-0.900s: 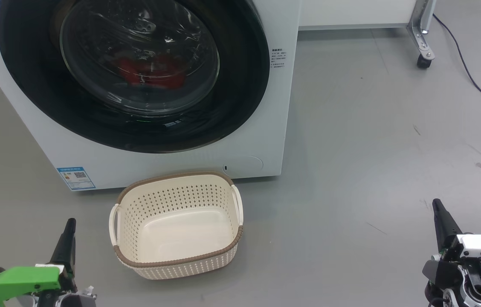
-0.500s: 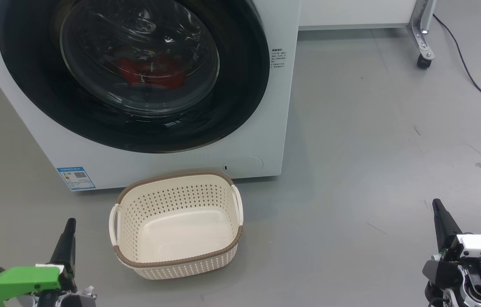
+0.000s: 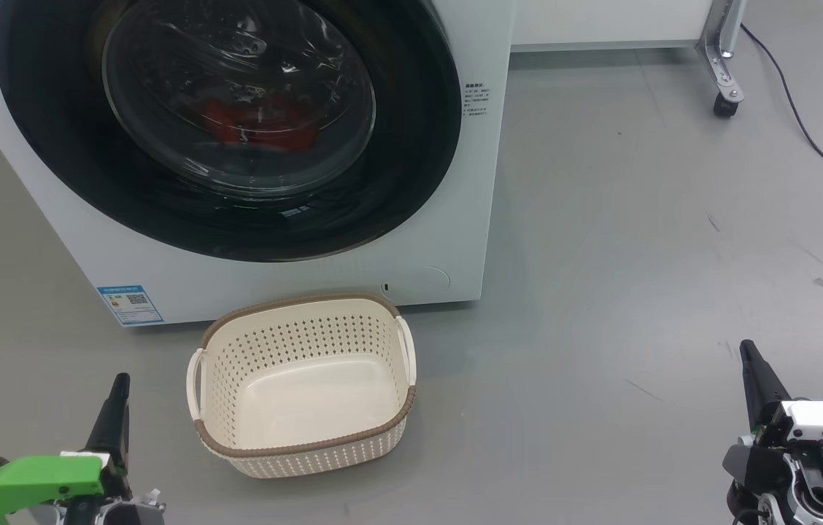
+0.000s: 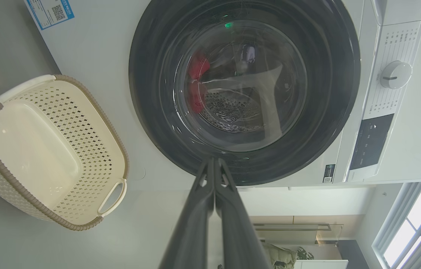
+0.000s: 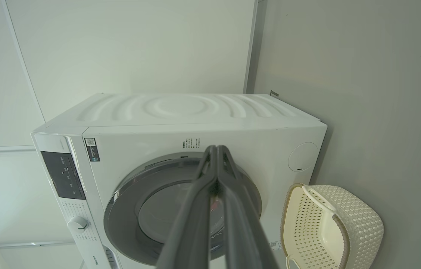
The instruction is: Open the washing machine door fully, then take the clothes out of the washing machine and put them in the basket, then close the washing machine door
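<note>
Changes since a second ago. Positions: no item moved. Sole variation: clothes (image 3: 258, 124), red patch seen through washing machine door (image 3: 411, 146), outline slightly narrower at its 9 o'clock edge; fabric or reflection, cannot tell.

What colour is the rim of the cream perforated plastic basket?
Brown woven-look rim; clearest in the head view.

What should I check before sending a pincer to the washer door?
1. Shut washing machine door in view: ok.
2. Red clothes seen through it: ok.
3. Empty basket upright before the door: ok.
4. Shut left pincer empty, apart from basket: ok.
5. Shut right pincer empty: ok.
6. Where to grip the door: cannot tell.
</note>
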`<state>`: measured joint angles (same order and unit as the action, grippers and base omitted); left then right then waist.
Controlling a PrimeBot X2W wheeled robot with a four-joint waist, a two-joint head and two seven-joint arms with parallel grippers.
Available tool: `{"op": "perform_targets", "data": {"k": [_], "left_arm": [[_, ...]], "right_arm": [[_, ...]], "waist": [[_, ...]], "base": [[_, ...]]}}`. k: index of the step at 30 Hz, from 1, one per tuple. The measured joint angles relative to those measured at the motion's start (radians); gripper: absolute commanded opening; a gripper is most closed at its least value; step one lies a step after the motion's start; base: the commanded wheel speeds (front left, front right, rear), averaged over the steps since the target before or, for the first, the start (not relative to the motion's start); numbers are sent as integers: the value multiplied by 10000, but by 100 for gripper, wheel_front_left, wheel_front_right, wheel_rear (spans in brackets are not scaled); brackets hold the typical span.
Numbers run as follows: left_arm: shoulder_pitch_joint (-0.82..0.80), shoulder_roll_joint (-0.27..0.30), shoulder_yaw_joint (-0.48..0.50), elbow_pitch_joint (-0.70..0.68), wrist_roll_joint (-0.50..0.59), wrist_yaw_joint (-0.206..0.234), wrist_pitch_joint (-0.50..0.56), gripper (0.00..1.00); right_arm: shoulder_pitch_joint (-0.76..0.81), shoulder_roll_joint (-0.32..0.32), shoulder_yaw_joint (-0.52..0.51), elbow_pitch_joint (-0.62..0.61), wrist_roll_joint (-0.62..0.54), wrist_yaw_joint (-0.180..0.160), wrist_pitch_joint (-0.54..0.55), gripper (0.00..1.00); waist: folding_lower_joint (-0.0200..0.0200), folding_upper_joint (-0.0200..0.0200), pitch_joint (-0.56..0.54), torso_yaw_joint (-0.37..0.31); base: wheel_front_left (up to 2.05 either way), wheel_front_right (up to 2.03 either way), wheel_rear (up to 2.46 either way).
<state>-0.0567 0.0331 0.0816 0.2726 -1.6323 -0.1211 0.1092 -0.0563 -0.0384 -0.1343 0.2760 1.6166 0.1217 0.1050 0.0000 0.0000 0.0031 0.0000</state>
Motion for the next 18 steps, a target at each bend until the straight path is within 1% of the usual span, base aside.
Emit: {"op": "perform_targets", "data": {"k": [2, 3, 5, 6, 7, 9, 18], "left_arm": [[0, 0, 0, 0, 0, 2, 0, 0], [16, -13, -6, 58, -13, 8, -4, 100], [169, -113, -27, 257, -33, 13, -4, 100], [271, -173, -40, 380, -33, 13, -4, 0], [380, -219, -65, 487, -33, 13, -4, 100], [544, -259, -104, 581, -33, 15, -6, 100], [544, -257, -263, 414, -25, 15, -242, 100]], "right_arm": [[0, 0, 0, 0, 0, 0, 0, 0], [27, 13, 4, 48, 2, -6, -2, 100], [186, 119, 12, 251, 2, -10, -2, 100], [307, 182, 19, 372, 4, -10, -2, 0], [424, 242, 25, 483, 4, -10, -2, 100], [604, 324, 36, 581, 2, -12, -4, 100], [616, 307, 79, 403, -153, -12, -104, 100]], "waist": [[0, 0, 0, 0], [0, 0, 0, 0], [0, 0, 0, 0], [0, 0, 0, 0], [0, 0, 0, 0], [0, 0, 0, 0], [0, 0, 4, 2]], "base": [[0, 0, 0], [0, 0, 0], [0, 0, 0], [0, 0, 0], [0, 0, 0], [0, 0, 0], [0, 0, 0]]}}
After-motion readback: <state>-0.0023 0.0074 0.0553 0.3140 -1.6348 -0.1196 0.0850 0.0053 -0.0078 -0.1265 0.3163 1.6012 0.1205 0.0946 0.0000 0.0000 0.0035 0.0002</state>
